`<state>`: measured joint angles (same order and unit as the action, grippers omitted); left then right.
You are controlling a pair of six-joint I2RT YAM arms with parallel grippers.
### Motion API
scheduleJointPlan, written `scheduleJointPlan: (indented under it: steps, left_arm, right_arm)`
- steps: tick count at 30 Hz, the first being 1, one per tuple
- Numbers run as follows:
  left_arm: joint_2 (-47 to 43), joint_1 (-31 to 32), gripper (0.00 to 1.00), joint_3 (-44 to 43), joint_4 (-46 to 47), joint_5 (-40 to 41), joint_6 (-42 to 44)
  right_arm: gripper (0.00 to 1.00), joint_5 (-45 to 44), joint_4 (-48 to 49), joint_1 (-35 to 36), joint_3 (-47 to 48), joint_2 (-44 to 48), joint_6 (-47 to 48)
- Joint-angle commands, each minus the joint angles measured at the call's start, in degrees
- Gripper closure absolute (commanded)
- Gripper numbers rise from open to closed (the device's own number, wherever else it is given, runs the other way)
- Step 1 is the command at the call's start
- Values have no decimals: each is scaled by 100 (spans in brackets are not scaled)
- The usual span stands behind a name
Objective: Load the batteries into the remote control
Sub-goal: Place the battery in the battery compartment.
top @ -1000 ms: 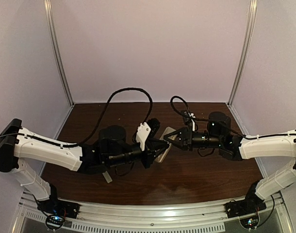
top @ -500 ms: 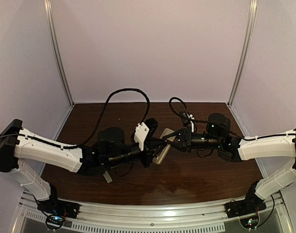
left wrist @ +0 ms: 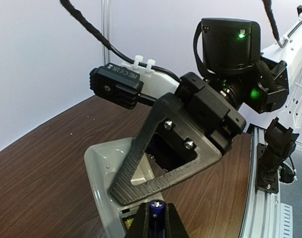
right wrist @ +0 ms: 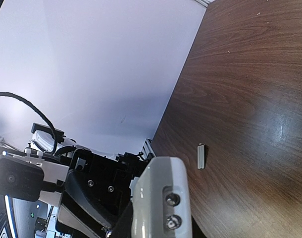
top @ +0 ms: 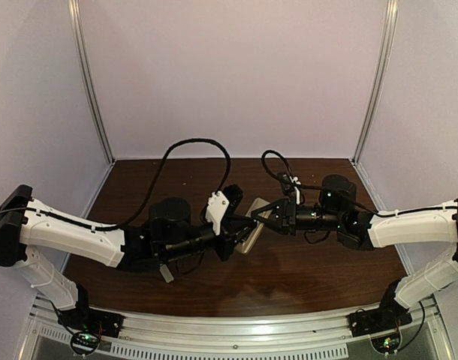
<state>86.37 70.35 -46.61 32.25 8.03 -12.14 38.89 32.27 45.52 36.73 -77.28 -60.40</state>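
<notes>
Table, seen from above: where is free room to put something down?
Free: the far strip of the table behind the cables, and the near-centre patch before the rail. Crowded: the middle, around the remote control; a grey cover lies near left.

The left gripper, with its battery, has been drawn slightly back toward its own side. The remote, gripped by the right gripper, has been shifted a little nearer the bases.
</notes>
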Motion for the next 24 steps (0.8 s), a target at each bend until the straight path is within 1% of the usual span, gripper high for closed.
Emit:
scheduleJointPlan:
  steps: [1,4,14,18,24]
  left_arm:
    - [-65,-43,95,131,-467,137,-2]
    - [-50,-43,87,87,-585,210,-48]
    - [-157,-46,58,-83,-865,490,-274]
    - [-321,-47,44,-226,-1122,606,-408]
    - [-732,-61,17,-401,-1633,897,-1044]
  right_arm:
    - [100,127,188,29,186,54,-35]
    - [100,143,154,29,209,38,-18]
    - [100,127,-30,29,254,27,108]
    - [100,86,-216,27,288,28,236]
    - [100,-53,-516,28,349,39,528]
